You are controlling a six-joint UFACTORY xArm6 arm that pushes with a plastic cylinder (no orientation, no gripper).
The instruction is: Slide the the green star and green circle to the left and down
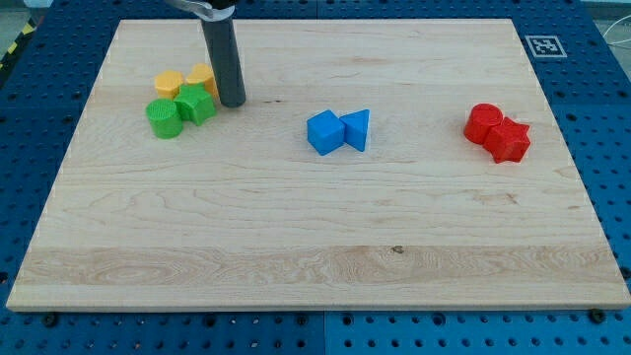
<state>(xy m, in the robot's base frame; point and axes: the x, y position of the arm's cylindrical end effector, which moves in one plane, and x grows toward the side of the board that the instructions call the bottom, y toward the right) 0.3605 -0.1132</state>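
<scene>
Sitting on the wooden desk (315, 227) right now, my tip (232, 102) is planted just to the right of the green star (197, 105), touching or near enough that I can't tell which. No hand on this rig, just a straight dark rod, so nothing is being held. The green circle (164, 117) is right up against the star's left side, a bit nearer. Two yellow blocks (184, 81) are packed in just behind the greens, far-left part of the desk. Mid-desk there's a blue cube (323, 131) touching a blue triangle (357, 128). Over on the right, two red blocks (498, 131) are bunched together, shapes hard to call.
</scene>
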